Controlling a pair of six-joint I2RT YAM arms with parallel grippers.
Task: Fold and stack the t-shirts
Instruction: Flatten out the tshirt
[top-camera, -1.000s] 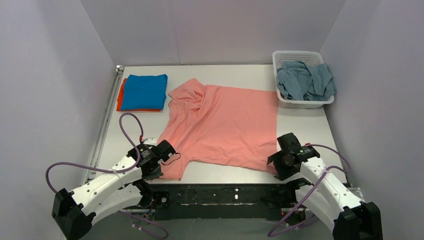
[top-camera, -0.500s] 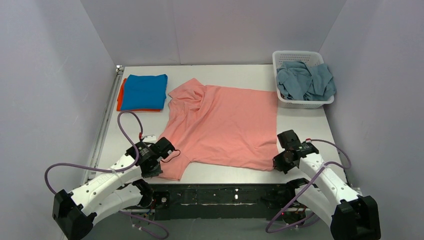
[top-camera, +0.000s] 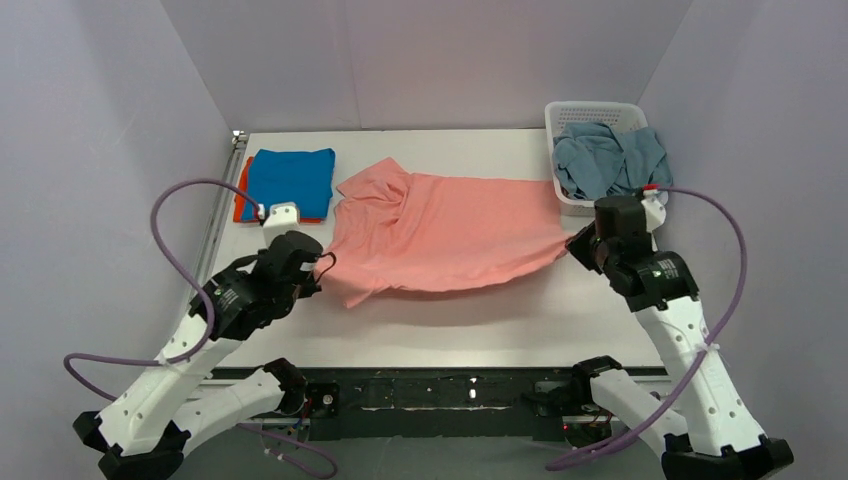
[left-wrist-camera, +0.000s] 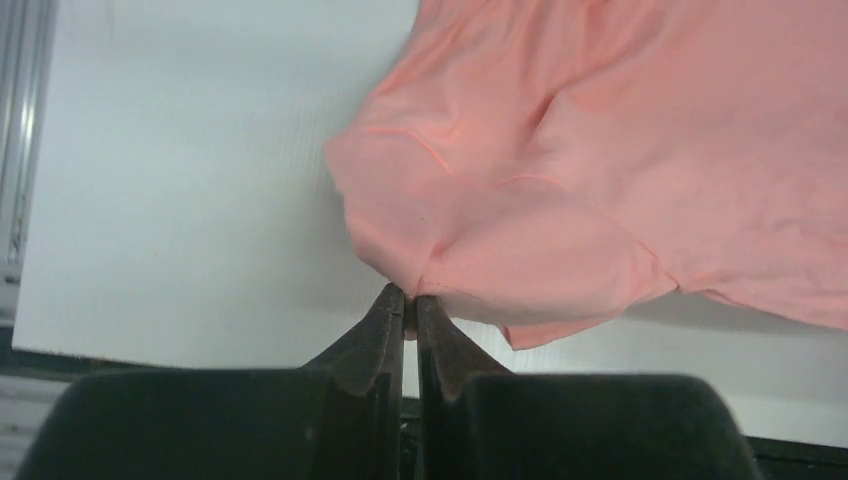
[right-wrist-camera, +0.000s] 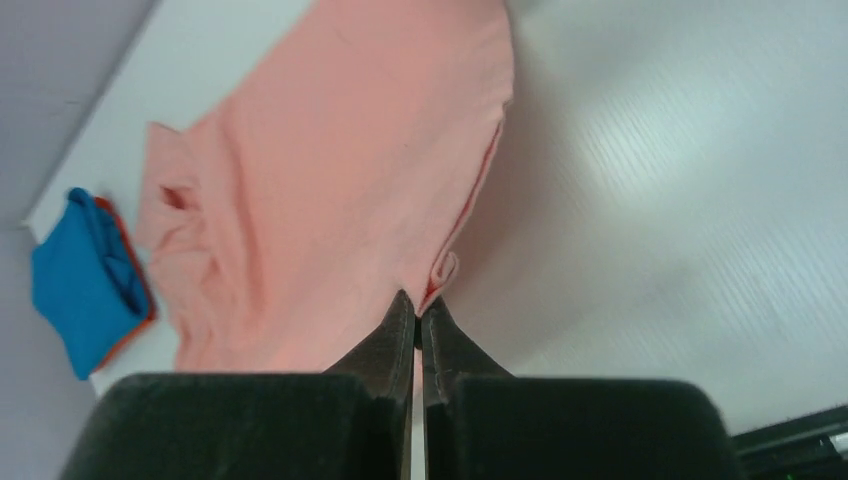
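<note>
Left gripper (left-wrist-camera: 410, 295): we see both fingers pinched together on a pucker of the salmon-pink t-shirt (top-camera: 450, 235), at its near left corner.
Right gripper (right-wrist-camera: 418, 305): fingers pressed tight on the same tee's hem, at the near right corner.
Salmon-pink t-shirt: mid-table, and look, its near edge is held up off the table (top-camera: 480, 320) between the two grippers, sagging slightly in the middle, with a shadow beneath; the far edge lies on the surface.
Basket (top-camera: 595, 108): white perforated plastic, far right corner; we find the dusty grey-blue t-shirt (top-camera: 610, 160) crumpled inside, bulging over the rim.
Stack: far left, the bright blue t-shirt (top-camera: 290, 182) folded into a neat rectangle on the orange t-shirt (top-camera: 238, 200), which shows only as a strip along the left and near sides.
Fabric: soft matte cotton; the pink drapes in shallow wrinkles.
Table surface: smooth white, faintly ribbed in the right wrist view.
Edges: in the overhead view the right wrist sits close in front of the basket; we see the left gripper near the stack, but apart from it.
Open room: white table runs from the lifted side to the near edge; grey walls (top-camera: 100, 150) close three sides.
</note>
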